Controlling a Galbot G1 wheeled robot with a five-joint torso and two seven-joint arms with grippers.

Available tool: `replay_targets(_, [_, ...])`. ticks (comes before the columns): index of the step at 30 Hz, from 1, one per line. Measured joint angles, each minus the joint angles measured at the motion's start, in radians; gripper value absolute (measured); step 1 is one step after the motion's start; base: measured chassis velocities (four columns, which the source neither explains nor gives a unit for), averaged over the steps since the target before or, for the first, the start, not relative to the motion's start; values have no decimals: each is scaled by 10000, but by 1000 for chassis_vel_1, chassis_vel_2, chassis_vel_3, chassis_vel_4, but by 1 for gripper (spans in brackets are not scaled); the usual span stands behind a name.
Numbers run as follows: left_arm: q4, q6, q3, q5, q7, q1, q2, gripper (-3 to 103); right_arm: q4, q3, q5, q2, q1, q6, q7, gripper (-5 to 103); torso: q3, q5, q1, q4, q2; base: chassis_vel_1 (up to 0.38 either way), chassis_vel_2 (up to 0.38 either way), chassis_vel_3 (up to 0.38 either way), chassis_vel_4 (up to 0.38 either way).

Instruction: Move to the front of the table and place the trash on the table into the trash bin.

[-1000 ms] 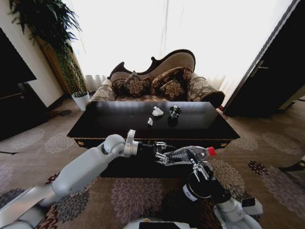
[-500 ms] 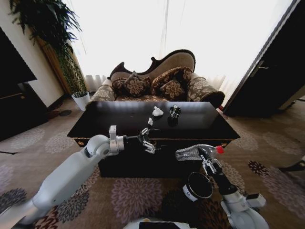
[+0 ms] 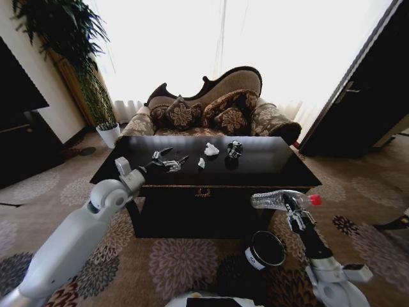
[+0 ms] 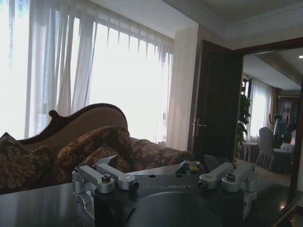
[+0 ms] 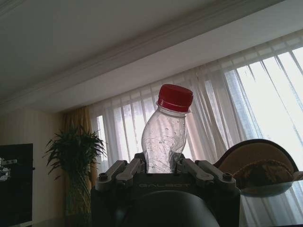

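My right gripper (image 3: 291,206) is shut on a clear plastic bottle (image 3: 276,201) with a red cap, held level in front of the table, above and a little right of the black trash bin (image 3: 266,249) on the carpet. In the right wrist view the bottle (image 5: 165,138) rises from between the fingers of the right gripper (image 5: 160,169). My left gripper (image 3: 169,160) hangs open over the left part of the glossy dark table (image 3: 281,167). Two white paper scraps (image 3: 211,150) and a dark crushed object (image 3: 234,149) lie mid-table. Beyond the open left gripper (image 4: 165,182) sits the crushed object (image 4: 190,167).
A patterned sofa (image 3: 211,115) stands behind the table. A white plant pot (image 3: 108,135) and a tall plant are at the back left, a dark cabinet (image 3: 19,128) at the left, a dark door (image 3: 364,96) at the right. Patterned carpet surrounds the table.
The left gripper let go of the bottle and rose up and left over the table. The right gripper carried the bottle to the right, past the bin.
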Motion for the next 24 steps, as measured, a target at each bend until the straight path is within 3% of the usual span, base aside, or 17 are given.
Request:
replay_targets(3, [-341,-113,-1615,174,163,1393,-56,100,-508,-235,-793,-613,137,118,249,25,0,0,0,1,1,0,0,0,0])
replay_targets(4, [-479,-137,-2195,236,172,1837,-116,100,-826,-344,-1286,-895,186,186,419,25,0,0,0,17,0,0,0,0,0])
replay_targets(5, [-479,-137,-2195,236,172,1837,-116,100,-826,-344,-1286,-895,186,186,419,25,0,0,0,17,0,0,0,0,0])
replay_targets(7, [-601,-171,-2709,329,196,2205,-240,100,-1426,-395,-2240,-1157,259,430,641,25,-1,3,-1,12,1,0,0,0,0])
replay_targets(9, [-715,-174,-2983,395,215,2369,-397,100,-2006,-438,-2955,-1253,506,670,879,25,0,1,-1,-1,1,0,0,0,0])
replay_targets(11, [-747,-174,-3033,401,216,2400,-432,100,-2145,-459,-3085,-1259,584,715,965,25,0,2,-1,-3,1,0,0,0,0])
replay_targets(12, [-878,-174,-3242,442,219,2540,-545,100,-2715,-551,-3520,-1246,965,874,1291,25,0,5,0,-2,2,0,0,0,0])
replay_targets(17, [-1057,-172,-3727,461,239,2896,-587,100,-3983,-600,-4289,-1200,1652,1296,1425,25,0,3,0,3,1,0,0,0,0])
replay_targets(24, [-1161,-171,-4106,420,251,3204,-515,100,-5496,-735,-4454,-1277,2238,1473,1457,25,0,3,0,2,1,0,0,0,0])
